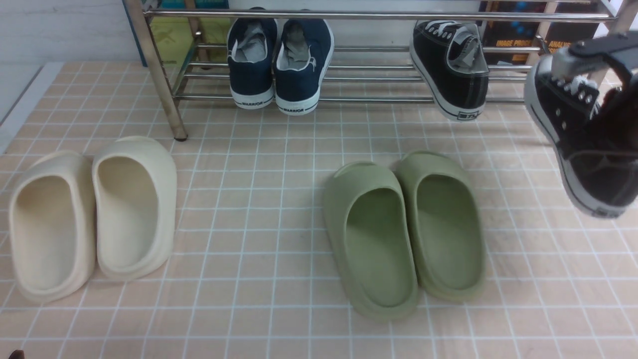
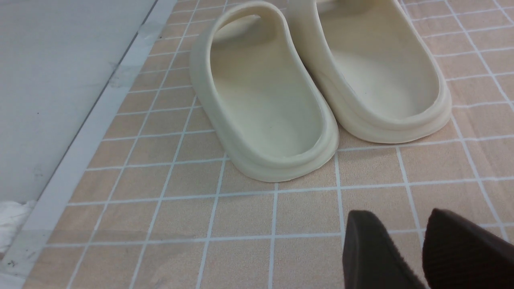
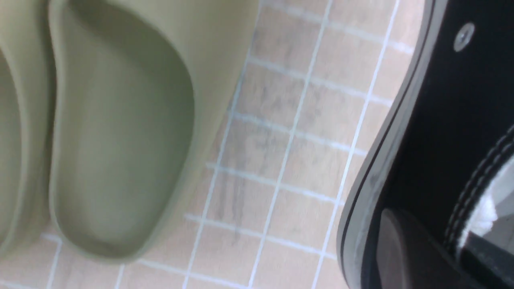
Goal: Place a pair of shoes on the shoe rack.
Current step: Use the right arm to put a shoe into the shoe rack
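Observation:
One black sneaker [image 1: 451, 70] of the pair rests on the lower bars of the silver shoe rack [image 1: 158, 82], toe inward and heel over the front bar. The other black sneaker [image 1: 583, 149] hangs tilted at the far right in front of the rack, toe end raised toward it. My right gripper [image 3: 445, 237] is shut on this sneaker's [image 3: 449, 120] side wall, one finger outside and one inside the opening. My left gripper [image 2: 405, 233] stands open over bare floor tiles, with nothing between its fingers, just short of the cream slides [image 2: 265, 100].
Navy sneakers [image 1: 279, 62] marked WARRIOR sit on the rack's left half. Cream slides [image 1: 92, 214] lie on the tiled floor [image 1: 259, 199] at the left, green slides [image 1: 403, 229] in the middle. Rack bar space shows between the navy pair and the black sneaker.

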